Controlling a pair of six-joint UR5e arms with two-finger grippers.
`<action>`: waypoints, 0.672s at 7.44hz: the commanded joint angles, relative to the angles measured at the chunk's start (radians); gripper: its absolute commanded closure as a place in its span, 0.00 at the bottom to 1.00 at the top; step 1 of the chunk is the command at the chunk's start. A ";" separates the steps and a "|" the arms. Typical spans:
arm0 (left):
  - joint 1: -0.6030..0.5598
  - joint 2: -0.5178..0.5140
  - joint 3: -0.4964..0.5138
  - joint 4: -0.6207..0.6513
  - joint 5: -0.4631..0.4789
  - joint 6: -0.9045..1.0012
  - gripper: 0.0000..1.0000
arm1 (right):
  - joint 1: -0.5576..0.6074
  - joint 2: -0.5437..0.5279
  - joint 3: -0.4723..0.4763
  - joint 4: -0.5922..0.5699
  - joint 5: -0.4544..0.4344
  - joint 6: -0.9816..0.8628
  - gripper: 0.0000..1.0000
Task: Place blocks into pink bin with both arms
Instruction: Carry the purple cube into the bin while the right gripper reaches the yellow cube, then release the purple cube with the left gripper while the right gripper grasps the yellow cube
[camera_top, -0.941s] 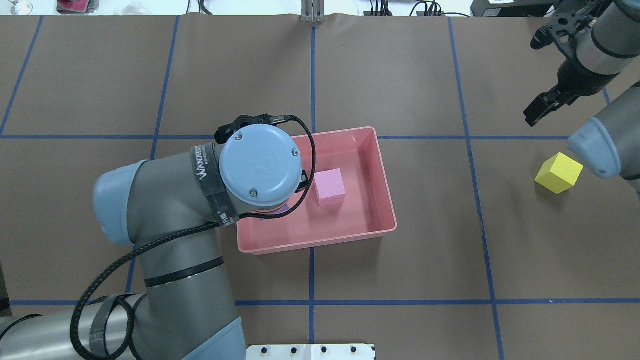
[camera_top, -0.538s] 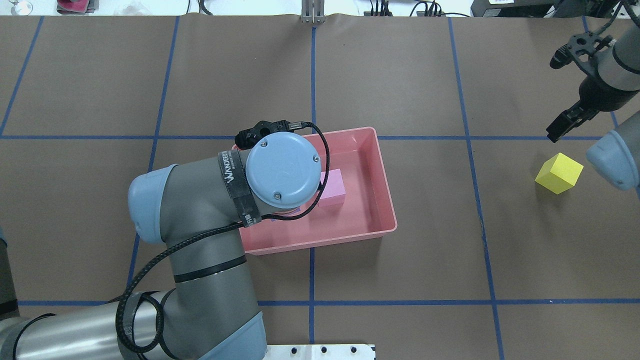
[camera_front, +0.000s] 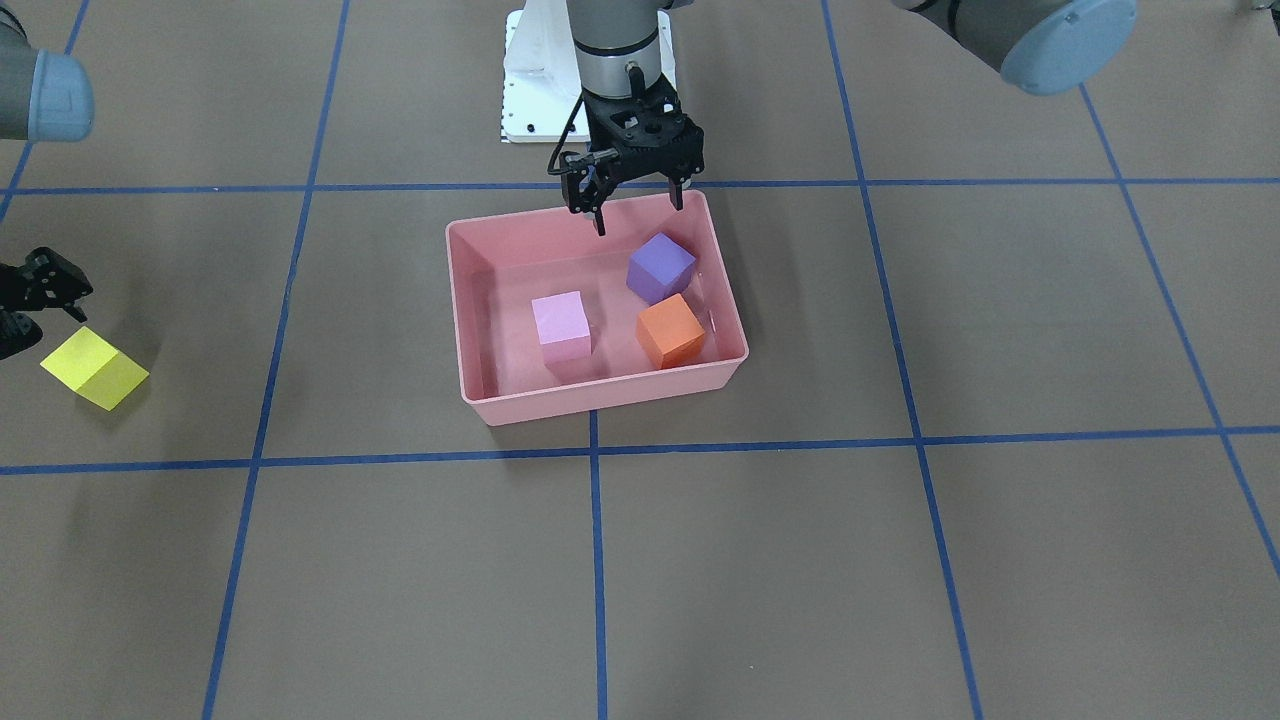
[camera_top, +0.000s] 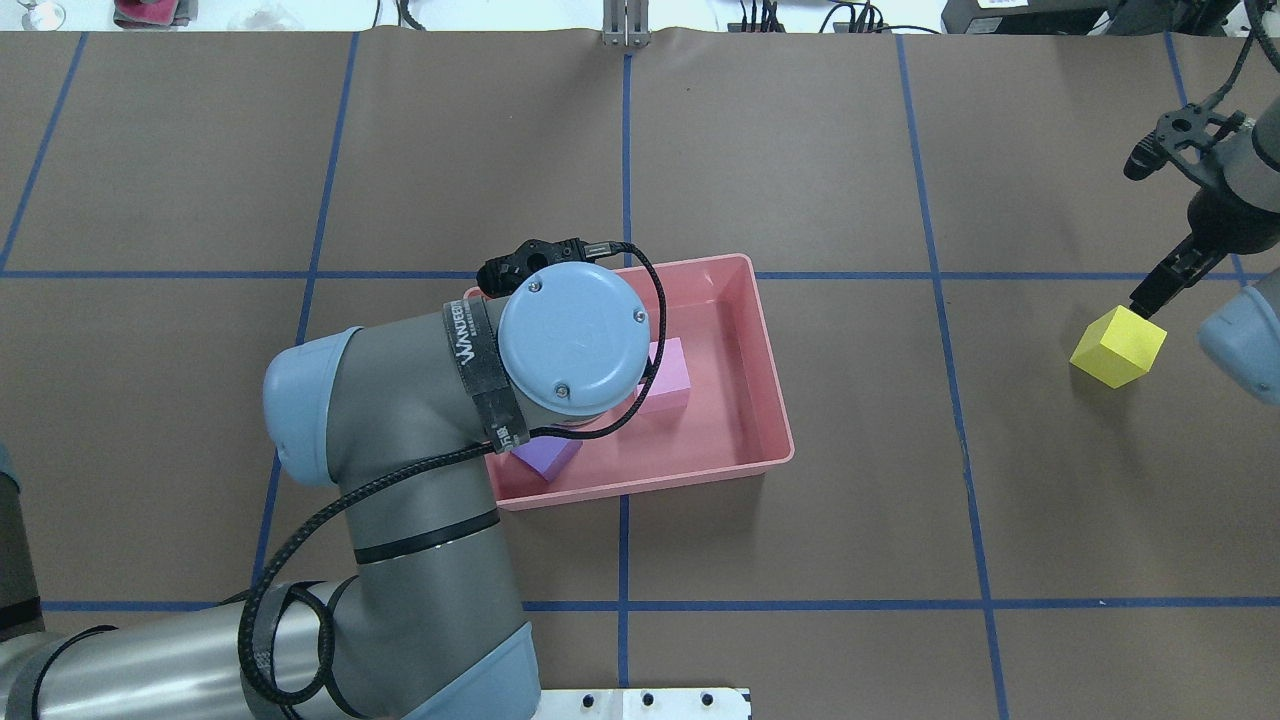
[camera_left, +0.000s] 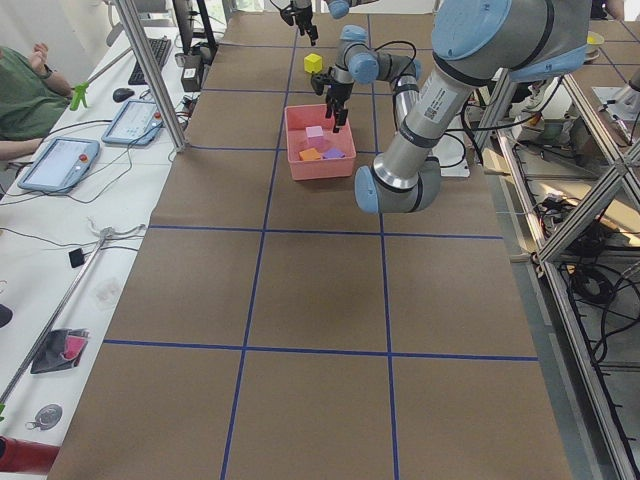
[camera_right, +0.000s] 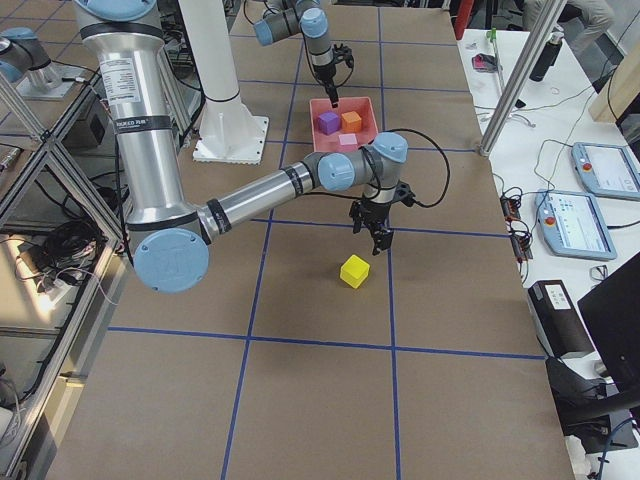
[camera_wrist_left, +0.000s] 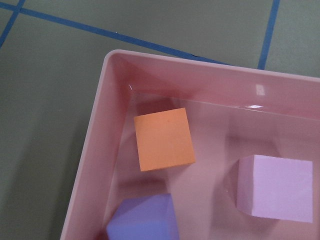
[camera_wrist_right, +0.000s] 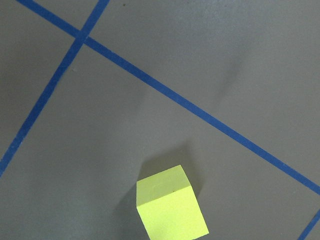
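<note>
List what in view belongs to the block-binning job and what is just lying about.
Job: pink bin, purple block, orange block, light pink block, yellow block, left tool, right tool.
Lying about: tablet, keyboard, mouse, all on the side bench.

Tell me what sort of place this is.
Probably a robotics lab or test cell: the left arm and right arm work over a brown table gridded with blue tape, aluminium posts frame it, and teach pendants lie on a white side bench.
</note>
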 joint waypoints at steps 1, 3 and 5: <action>-0.002 -0.005 0.000 0.001 0.001 0.015 0.00 | 0.000 -0.029 -0.018 0.043 0.020 -0.045 0.00; -0.005 -0.005 0.000 0.001 0.001 0.023 0.00 | 0.000 -0.077 -0.141 0.316 0.054 -0.034 0.00; -0.006 -0.005 0.001 0.001 0.007 0.045 0.00 | -0.003 -0.074 -0.164 0.335 0.061 -0.032 0.00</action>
